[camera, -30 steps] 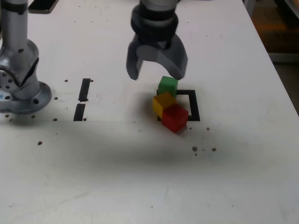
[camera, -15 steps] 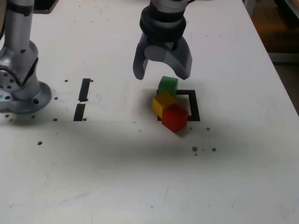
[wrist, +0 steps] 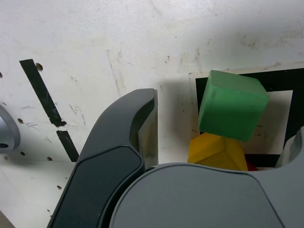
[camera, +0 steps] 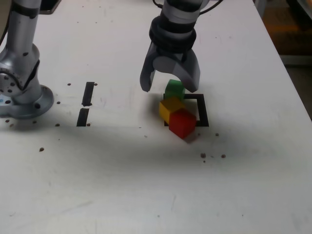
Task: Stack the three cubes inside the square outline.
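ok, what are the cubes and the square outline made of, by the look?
Green cube, yellow cube, red cube: matte, solid colour, no glare; likely foam or painted wood, can't tell which. Square outline: flat black tape on the table.

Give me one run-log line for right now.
gripper: open, empty, above green cube | cubes: green, yellow, red bunched at square outline, unstacked | stage: approaching green

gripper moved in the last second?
Yes. The open gripper shifted toward the exterior view's right and down, now over the green cube at the square outline.
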Tool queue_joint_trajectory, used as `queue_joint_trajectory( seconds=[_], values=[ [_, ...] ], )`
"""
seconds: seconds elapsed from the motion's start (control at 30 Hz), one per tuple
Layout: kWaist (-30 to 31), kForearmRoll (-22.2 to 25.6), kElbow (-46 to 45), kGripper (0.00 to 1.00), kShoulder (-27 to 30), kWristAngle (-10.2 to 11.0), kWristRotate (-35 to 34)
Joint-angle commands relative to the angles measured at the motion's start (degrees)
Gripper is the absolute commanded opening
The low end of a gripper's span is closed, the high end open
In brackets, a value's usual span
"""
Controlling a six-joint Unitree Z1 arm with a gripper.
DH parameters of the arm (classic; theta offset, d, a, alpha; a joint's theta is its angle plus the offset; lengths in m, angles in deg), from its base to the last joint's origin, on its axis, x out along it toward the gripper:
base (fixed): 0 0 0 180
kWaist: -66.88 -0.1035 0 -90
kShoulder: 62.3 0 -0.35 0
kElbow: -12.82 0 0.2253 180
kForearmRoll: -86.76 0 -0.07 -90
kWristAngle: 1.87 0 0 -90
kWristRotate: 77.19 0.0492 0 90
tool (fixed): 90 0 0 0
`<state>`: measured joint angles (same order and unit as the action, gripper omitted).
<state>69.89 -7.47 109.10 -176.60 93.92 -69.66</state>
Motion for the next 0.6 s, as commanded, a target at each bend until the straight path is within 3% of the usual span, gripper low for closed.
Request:
queue_joint_trajectory(
  seconds=[0.0,0.57],
  values=[
    [0.06,-0.39,-0.25,0.99,-0.59,-0.18,0.03],
    [0.25,-3.89,-0.64,0.99,-4.42,-2.22,0.03]
  ],
)
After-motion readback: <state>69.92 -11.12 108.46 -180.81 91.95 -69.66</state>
